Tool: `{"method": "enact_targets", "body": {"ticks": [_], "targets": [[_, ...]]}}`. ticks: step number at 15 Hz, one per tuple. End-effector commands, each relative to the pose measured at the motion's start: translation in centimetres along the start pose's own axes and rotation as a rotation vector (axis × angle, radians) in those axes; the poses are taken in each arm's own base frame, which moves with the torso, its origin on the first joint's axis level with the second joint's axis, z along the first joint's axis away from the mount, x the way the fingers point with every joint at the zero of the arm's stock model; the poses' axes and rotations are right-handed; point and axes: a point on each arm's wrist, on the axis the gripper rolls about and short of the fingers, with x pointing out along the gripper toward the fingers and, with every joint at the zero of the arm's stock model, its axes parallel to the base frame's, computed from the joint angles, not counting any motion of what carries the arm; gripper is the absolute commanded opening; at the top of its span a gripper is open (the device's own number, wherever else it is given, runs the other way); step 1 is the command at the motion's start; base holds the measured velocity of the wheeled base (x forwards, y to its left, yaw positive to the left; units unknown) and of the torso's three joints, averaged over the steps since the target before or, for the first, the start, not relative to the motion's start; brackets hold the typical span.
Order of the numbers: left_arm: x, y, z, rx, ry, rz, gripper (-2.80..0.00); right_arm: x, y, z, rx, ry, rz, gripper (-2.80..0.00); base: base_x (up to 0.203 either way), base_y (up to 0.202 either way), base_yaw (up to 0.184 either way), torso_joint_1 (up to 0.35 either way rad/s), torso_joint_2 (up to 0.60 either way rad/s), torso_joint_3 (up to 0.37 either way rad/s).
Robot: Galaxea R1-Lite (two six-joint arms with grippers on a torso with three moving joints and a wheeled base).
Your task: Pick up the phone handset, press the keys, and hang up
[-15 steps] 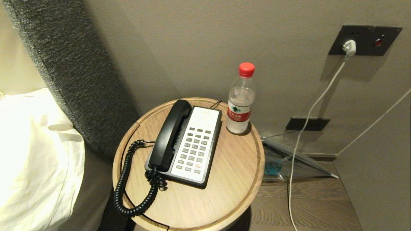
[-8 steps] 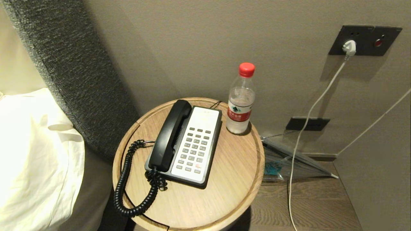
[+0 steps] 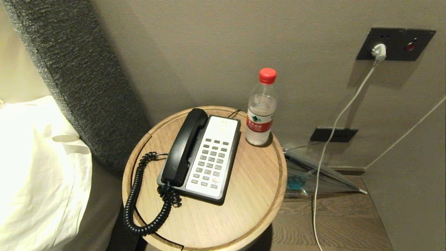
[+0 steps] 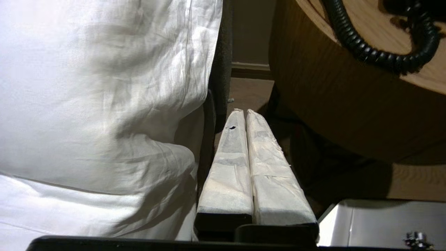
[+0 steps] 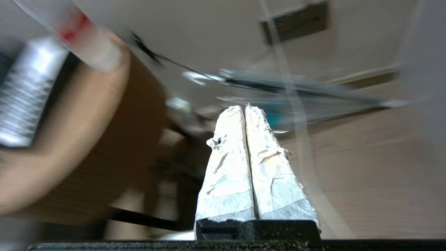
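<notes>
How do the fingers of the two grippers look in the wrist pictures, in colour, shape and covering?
The left gripper and the right gripper look alike: two long fingers tapering to the tips, wrapped in white, wrinkled cloth-like tape, on a black base. Near one tip of each gripper the wrap has a small dark hole; the right wrap is more frayed.

water bottle [image 3: 260, 115] red label, print too small to read

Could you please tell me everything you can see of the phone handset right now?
The phone handset is a long receiver of glossy black plastic with rounded ends. It lies in its cradle along the left side of the black-and-white phone base, slanting away towards the wall. A black coiled cord leaves its near end and loops over the round wooden table. No end effector touches it.
</notes>
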Motion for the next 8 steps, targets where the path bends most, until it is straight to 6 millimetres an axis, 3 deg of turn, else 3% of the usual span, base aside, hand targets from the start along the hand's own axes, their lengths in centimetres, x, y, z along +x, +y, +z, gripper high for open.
{"method": "enact_targets", "body": {"ticks": [1, 4, 7, 8], "targets": [[0.1, -0.02, -0.35, 0.028, 0.008, -0.004, -2.8, 1.08, -0.99, -2.88, -0.133, 0.05, -0.023, -2.8, 0.0, 0.0, 0.0, 0.0, 0.0, 0.0], [0.17, -0.04, -0.41, 0.053, 0.001, -0.015, -2.8, 1.21, -1.16, -3.32, -0.355, 0.052, -0.026, -2.8, 0.0, 0.0, 0.0, 0.0, 0.0, 0.0], [0.66, -0.07, 0.2, 0.018, -0.152, -0.02, -2.8, 1.2, -1.14, -3.29, -0.381, 0.049, -0.022, -2.8, 0.0, 0.0, 0.0, 0.0, 0.0, 0.0], [0.77, -0.07, -0.17, 0.004, -0.128, -0.023, -2.8, 1.21, -1.15, -3.3, -0.383, 0.048, -0.022, -2.8, 0.0, 0.0, 0.0, 0.0, 0.0, 0.0]]}}
